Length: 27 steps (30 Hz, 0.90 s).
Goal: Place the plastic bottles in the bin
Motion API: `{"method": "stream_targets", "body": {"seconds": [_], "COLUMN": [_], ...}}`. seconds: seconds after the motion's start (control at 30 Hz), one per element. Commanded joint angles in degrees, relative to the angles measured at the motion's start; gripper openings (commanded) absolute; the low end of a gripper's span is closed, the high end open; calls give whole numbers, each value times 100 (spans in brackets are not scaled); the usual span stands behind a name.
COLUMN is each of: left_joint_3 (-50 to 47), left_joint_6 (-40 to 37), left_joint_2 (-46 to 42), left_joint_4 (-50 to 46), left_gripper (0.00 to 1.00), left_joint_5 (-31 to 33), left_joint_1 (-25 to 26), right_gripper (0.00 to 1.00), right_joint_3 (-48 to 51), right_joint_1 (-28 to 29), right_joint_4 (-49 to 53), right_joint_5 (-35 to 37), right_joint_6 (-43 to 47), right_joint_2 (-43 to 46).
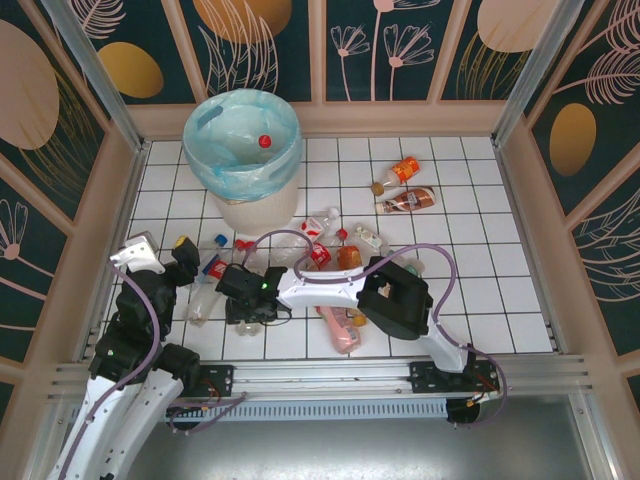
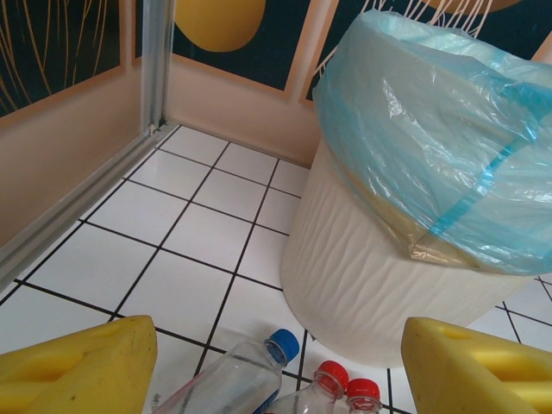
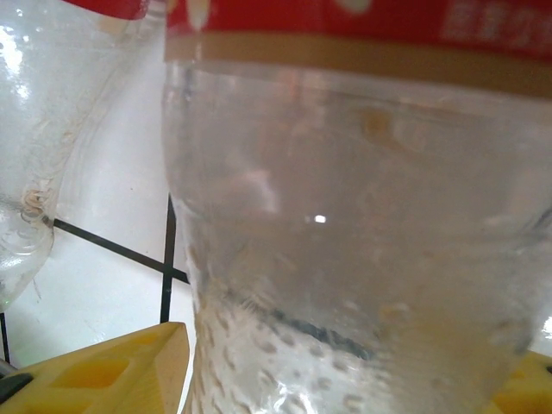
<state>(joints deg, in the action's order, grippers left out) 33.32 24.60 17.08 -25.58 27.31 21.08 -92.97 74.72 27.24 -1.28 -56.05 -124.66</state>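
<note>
Step in hand was the grasp: my right fingers (image 3: 103,375) flanked a clear, red-labelled plastic bottle (image 3: 345,241) on the tiled bench (image 1: 470,290), short of the bin (image 1: 260,210). Whether they pinched it, I could not tell. Next called for a firm hold and a lift over the rim; my left fingers (image 2: 78,366) stood spread, empty.

The bin (image 1: 258,208) is ribbed cream-white, its bag (image 1: 222,160) light blue-green; the counter (image 1: 480,290) is white with a dark grid; the clear bottle (image 3: 345,216) has a red label.
</note>
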Motion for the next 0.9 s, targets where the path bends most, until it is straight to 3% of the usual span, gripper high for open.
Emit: {"method": "stream_targets", "body": {"seconds": [0.0, 0.6, 0.87], "left_joint_3": [24, 511, 953], "left_joint_6": [-125, -194, -172], "left_joint_2": [45, 1140, 1846], "left_joint_4": [159, 598, 836], "left_gripper": [75, 74, 75], "left_joint_5": [24, -585, -1470], "left_joint_1": [11, 11, 14], "right_gripper": [58, 54, 51], "right_joint_3": [27, 1832, 2649], "right_joint_1": [143, 326, 374], "right_joint_4": [263, -1041, -1871], "right_joint_5": [189, 314, 284], "right_joint_6": [-55, 506, 1031], "right_joint_2": [274, 1940, 2709]}}
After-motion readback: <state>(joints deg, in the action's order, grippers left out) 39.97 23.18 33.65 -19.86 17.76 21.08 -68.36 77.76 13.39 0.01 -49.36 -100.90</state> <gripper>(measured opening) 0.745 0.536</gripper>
